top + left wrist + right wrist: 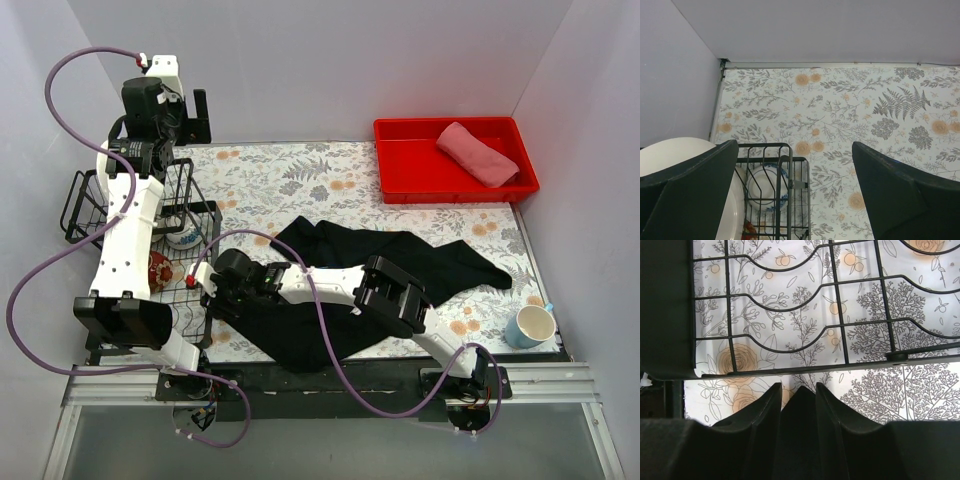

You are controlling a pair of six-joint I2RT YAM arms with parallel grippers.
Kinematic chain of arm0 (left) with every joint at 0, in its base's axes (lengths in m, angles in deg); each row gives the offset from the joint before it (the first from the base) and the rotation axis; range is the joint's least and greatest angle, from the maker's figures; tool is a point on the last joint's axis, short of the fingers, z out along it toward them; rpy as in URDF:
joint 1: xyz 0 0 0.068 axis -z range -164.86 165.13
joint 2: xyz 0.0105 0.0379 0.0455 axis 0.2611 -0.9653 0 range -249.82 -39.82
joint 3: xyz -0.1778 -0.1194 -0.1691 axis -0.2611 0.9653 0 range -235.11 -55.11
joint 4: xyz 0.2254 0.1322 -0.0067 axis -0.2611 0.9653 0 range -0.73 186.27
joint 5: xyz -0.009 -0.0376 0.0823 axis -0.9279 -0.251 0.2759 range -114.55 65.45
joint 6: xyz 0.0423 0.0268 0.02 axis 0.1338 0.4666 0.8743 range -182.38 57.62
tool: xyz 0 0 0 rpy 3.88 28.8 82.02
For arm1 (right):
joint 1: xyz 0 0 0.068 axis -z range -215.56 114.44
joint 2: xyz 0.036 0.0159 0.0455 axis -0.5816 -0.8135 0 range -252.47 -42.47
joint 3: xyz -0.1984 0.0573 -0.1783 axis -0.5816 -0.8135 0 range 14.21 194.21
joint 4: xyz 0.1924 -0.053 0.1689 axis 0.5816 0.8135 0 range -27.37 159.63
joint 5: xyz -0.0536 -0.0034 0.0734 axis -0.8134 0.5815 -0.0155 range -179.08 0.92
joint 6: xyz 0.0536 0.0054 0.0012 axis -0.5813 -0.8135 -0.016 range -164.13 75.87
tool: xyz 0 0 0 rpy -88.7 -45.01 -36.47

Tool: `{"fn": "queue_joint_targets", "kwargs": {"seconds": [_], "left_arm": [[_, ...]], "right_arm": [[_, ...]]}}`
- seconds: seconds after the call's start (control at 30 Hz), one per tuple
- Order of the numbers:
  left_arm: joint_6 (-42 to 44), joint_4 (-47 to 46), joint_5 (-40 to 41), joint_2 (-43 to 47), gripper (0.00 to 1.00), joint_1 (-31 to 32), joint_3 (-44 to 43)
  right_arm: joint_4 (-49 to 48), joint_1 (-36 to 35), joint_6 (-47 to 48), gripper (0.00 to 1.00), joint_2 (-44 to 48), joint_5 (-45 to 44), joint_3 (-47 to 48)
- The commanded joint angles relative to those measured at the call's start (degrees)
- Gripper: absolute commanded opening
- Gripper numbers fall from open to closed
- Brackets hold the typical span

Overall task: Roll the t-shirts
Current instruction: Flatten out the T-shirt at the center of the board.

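The black t-shirt (400, 255) lies spread and rumpled across the middle of the floral table. My right gripper (212, 290) reaches left over the shirt's near-left corner, beside the wire rack. In the right wrist view the right gripper (798, 387) is closing on a peak of the black cloth (799, 430), which stands up between its fingers. The salmon-pink t-shirt (478, 152) lies rolled in the red bin (400, 190) at the back right. My left gripper (195, 115) hangs high at the back left, and in the left wrist view it (795, 145) is open and holds nothing.
A black wire dish rack (95, 190) stands at the left with a white bowl (760, 187) and a plate (670, 155) in it. Its wires (790, 335) run just ahead of my right fingers. A pale blue mug (530, 325) sits near the front right corner. Walls close in the table.
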State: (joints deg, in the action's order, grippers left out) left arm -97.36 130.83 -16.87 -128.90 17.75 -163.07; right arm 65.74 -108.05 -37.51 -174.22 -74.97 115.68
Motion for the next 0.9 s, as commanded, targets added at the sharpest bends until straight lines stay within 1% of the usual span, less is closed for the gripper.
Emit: {"fn": "queue_joint_targets", "kwargs": {"seconds": [0.0,0.33,0.47,0.57,0.6,0.63,0.67,0.73,0.8,0.83,0.87], "left_arm": [[-0.5,0.2,-1.2,3.7,0.98,-0.9,1.2],[-1.0,0.3,-1.6,3.8,0.98,-2.0,2.3],[-1.1,0.4,-2.1,3.7,0.98,-2.3,2.5],[-1.2,0.4,-2.1,3.6,0.98,-2.3,2.6],[-1.1,0.5,-2.1,3.6,0.98,-2.3,2.6],[-1.1,0.5,-2.2,3.6,0.98,-2.3,2.6],[-0.9,0.5,-2.4,3.7,0.98,-2.3,2.7],[-0.4,0.4,-2.8,3.7,0.98,-2.3,3.2],[0.2,0.4,-4.5,3.6,0.98,-2.3,3.6],[0.7,0.5,-5.3,3.3,0.98,-2.3,3.7],[0.8,0.8,-6.3,2.9,0.98,-2.3,3.5]], "right_arm": [[-1.7,-0.1,1.4,0.40,-1.1,-0.9,0.6],[-1.8,-0.2,3.8,0.39,-3.3,-0.4,-0.2],[-1.8,-0.3,5.1,0.37,-4.0,-1.9,-0.6],[-1.5,-0.3,5.5,0.26,-4.7,-3.1,-0.7],[-1.3,-0.3,5.7,0.18,-4.5,-3.2,-1.3],[-1.3,-0.2,5.8,0.14,-4.2,-3.2,-1.7],[-1.0,-0.2,6.1,0.02,-2.7,-3.0,-2.6],[-0.7,0.7,6.2,0.01,0.0,-2.4,-5.4],[1.1,1.8,6.0,0.01,6.0,-1.4,-7.1],[1.8,3.6,5.8,0.01,8.8,-0.1,-9.2],[2.8,4.7,5.5,0.01,14.9,0.7,-10.1]]}}
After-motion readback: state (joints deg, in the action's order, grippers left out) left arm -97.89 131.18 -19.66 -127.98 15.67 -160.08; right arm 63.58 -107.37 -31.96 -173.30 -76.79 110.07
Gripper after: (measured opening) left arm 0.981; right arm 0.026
